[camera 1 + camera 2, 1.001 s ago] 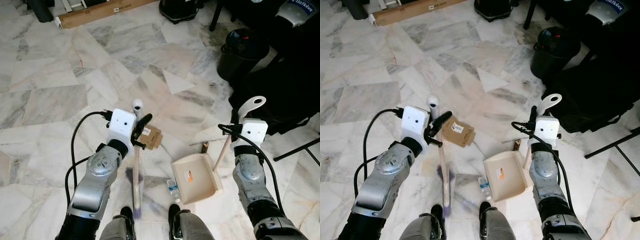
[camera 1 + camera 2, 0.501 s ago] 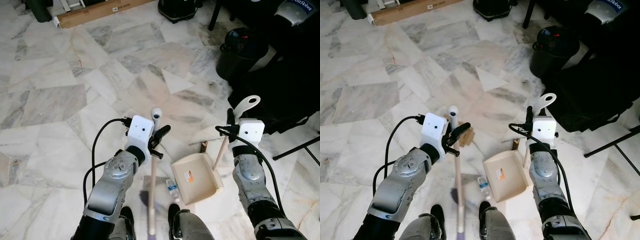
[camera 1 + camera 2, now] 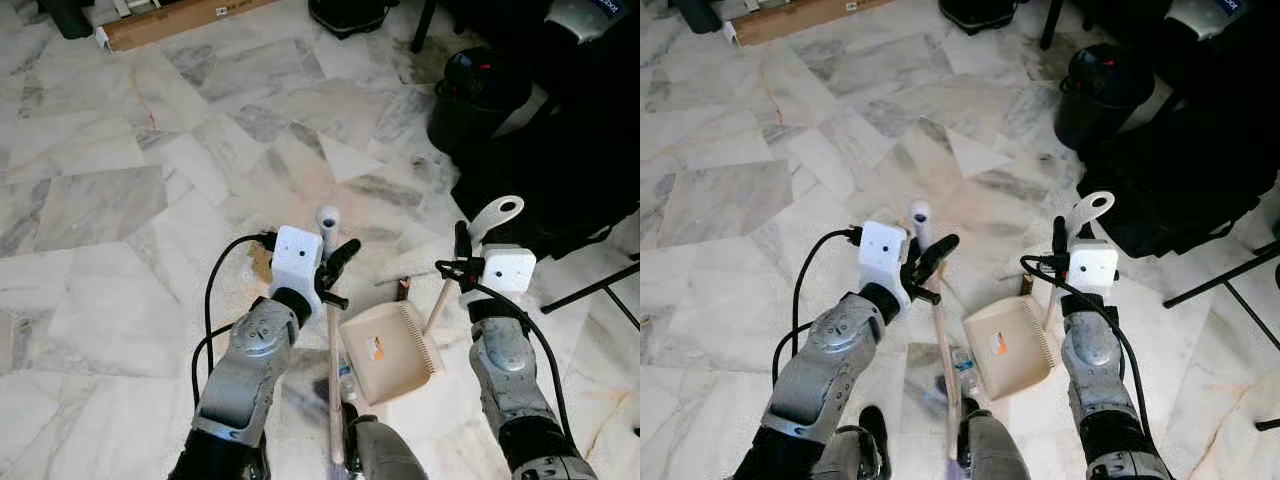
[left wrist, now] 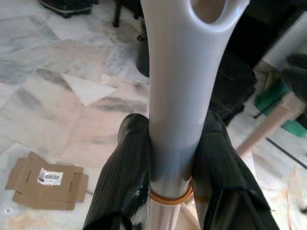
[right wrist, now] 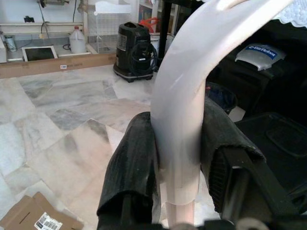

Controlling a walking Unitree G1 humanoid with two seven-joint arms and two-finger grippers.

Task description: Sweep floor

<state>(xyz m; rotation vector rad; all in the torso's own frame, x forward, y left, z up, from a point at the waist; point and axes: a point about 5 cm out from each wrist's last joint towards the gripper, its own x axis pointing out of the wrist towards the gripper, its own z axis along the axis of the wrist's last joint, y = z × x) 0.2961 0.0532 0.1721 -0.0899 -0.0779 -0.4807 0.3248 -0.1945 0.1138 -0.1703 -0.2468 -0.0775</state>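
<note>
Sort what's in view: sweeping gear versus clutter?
Job: broom in left end effector; dustpan held by right end effector; cardboard scrap; small bottle.
Lying about: black bin; long box; black appliance.

The broom (image 3: 333, 370) stands nearly upright on the marble floor (image 3: 120, 200), its wooden shaft topped by a white grip. Just beside it, the beige dustpan (image 3: 390, 350) rests on the floor, its long white-tipped handle slanting upward.
</note>
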